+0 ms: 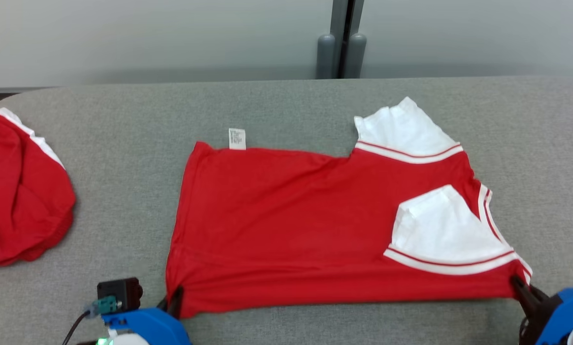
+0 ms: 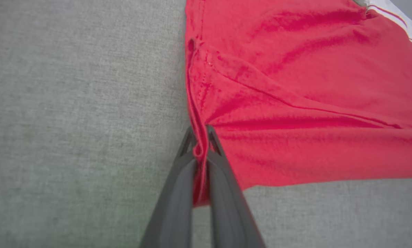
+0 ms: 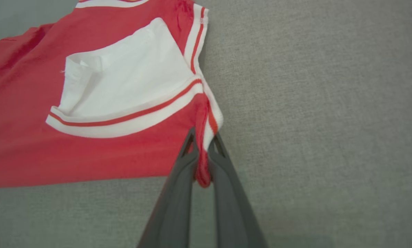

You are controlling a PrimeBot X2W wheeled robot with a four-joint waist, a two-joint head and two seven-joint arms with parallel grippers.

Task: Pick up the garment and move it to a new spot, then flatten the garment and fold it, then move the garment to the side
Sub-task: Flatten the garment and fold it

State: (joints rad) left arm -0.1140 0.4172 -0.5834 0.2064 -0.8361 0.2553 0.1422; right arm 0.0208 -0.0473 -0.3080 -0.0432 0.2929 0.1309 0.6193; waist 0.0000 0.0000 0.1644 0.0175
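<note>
The garment (image 1: 291, 225) is a red T-shirt with white sleeves and striped trim, lying spread sideways on the grey table (image 1: 286, 110), a white label at its far edge. My left gripper (image 1: 176, 294) is shut on the garment's (image 2: 295, 103) near left hem corner; the left wrist view has the hem pinched between the fingers of the left gripper (image 2: 200, 132). At the near right corner, my right gripper (image 1: 519, 282) is shut on the collar end. In the right wrist view, the right gripper (image 3: 203, 136) pinches the red and white trim of the garment (image 3: 88, 137).
A second red garment with white trim (image 1: 20, 191) lies bunched at the table's left edge. A grey post (image 1: 341, 43) stands behind the table's far edge. Bare grey cloth surrounds the shirt.
</note>
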